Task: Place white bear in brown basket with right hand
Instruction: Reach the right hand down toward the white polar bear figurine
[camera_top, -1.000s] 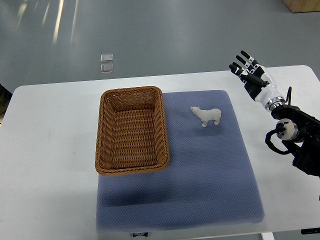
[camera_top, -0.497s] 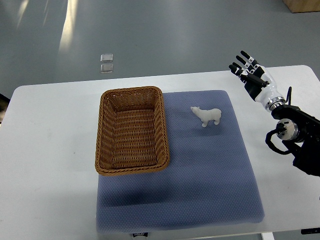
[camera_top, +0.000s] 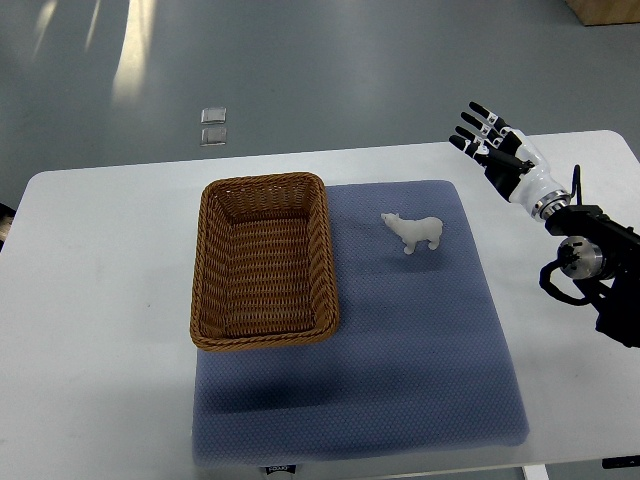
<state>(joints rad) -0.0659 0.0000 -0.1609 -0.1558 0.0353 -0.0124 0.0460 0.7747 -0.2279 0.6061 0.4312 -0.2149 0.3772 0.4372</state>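
Note:
A small white bear (camera_top: 413, 232) stands on the blue mat (camera_top: 400, 340), right of the brown wicker basket (camera_top: 262, 260). The basket is empty and lies on the mat's left part. My right hand (camera_top: 487, 144) is above the table's far right, up and to the right of the bear, well apart from it. Its fingers are spread and hold nothing. The right arm comes in from the right edge. The left arm does not show.
The white table (camera_top: 100, 300) carries the mat. Grey floor lies beyond its far edge, with two small clear squares (camera_top: 213, 126) on it.
My right hand has moved a little to the left. The bear and the basket have not moved.

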